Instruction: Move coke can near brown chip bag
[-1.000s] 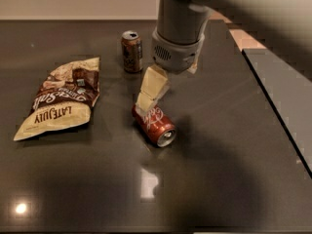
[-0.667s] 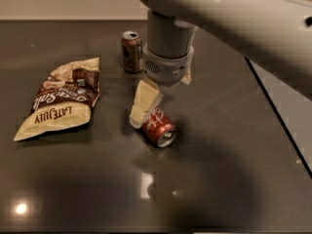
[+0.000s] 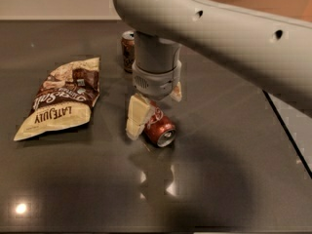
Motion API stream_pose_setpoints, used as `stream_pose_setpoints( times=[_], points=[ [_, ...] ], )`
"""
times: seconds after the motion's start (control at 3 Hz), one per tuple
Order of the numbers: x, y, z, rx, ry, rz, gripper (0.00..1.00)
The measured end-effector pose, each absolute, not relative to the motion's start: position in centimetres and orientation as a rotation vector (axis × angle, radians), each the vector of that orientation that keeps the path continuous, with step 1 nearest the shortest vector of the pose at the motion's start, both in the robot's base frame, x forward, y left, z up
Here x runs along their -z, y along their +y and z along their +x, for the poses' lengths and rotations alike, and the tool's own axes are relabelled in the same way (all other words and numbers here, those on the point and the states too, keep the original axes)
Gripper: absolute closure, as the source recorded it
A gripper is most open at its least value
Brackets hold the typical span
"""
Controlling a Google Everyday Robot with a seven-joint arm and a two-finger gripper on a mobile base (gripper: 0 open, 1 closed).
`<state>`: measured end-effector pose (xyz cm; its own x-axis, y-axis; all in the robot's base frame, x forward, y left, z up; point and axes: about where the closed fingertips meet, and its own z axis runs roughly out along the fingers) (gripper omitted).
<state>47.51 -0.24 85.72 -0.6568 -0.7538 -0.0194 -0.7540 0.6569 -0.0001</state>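
Lying on its side on the dark glossy tabletop (image 3: 234, 169): small red aluminium coke can (image 3: 161, 128). Directly over it: two-finger gripper (image 3: 154, 115), cream fingers (image 3: 138, 116) spread open, one either side. Left, apart: flat crinkled brown chip bag (image 3: 61, 97). Behind, upright: darker brown can (image 3: 128, 50).

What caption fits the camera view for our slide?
Gripper open astride the coke can lying on its side, apart from the brown chip bag; a darker can stands behind.
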Motion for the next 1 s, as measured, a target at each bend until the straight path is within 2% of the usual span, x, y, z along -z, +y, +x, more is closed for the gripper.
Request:
stream_pose_setpoints(
  times=[1.0],
  points=[
    [-85.8, -1.5, 48.6, 0.032, 2.861, -1.26, 0.84]
  ],
)
